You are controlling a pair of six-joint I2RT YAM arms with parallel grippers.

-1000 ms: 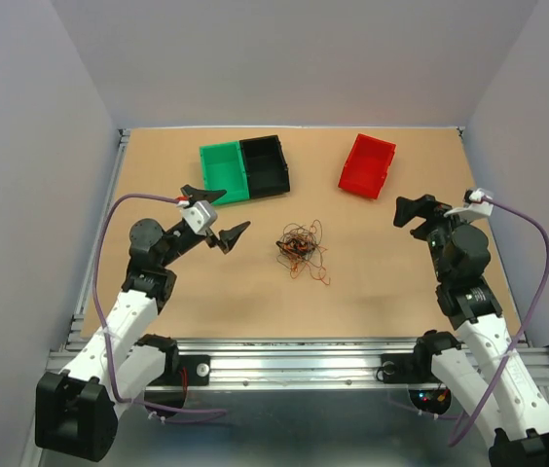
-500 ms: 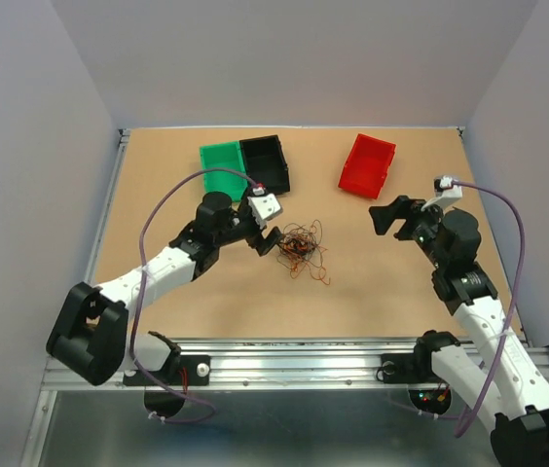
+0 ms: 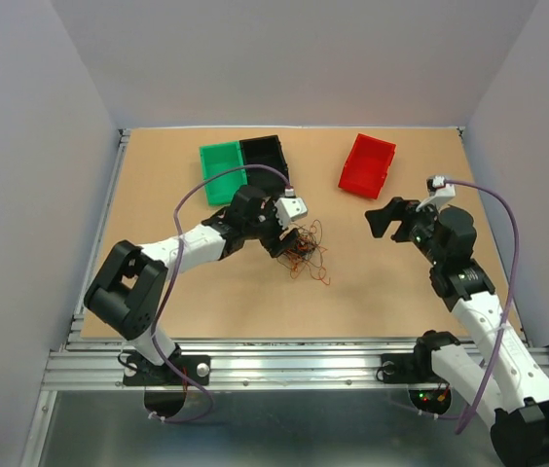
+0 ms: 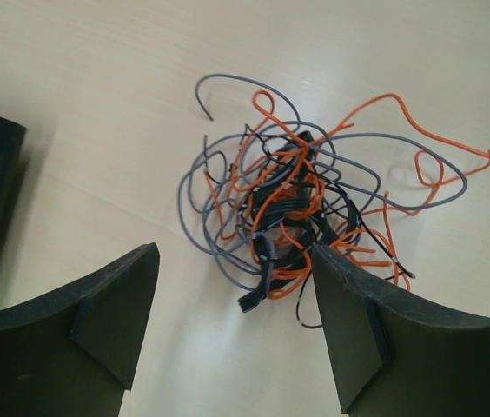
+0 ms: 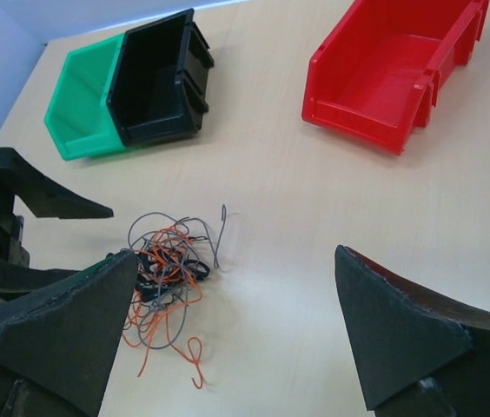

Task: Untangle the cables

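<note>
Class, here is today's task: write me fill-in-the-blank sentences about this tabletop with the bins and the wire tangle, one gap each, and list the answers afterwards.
1. The claw nearest the cables belongs to the ____ arm.
2. The green bin touches a ____ bin.
3. The lone bin on the right side of the table is ____.
4. Besides grey and black strands, the cables include bright ____ ones.

Missing words: left; black; red; orange.
</note>
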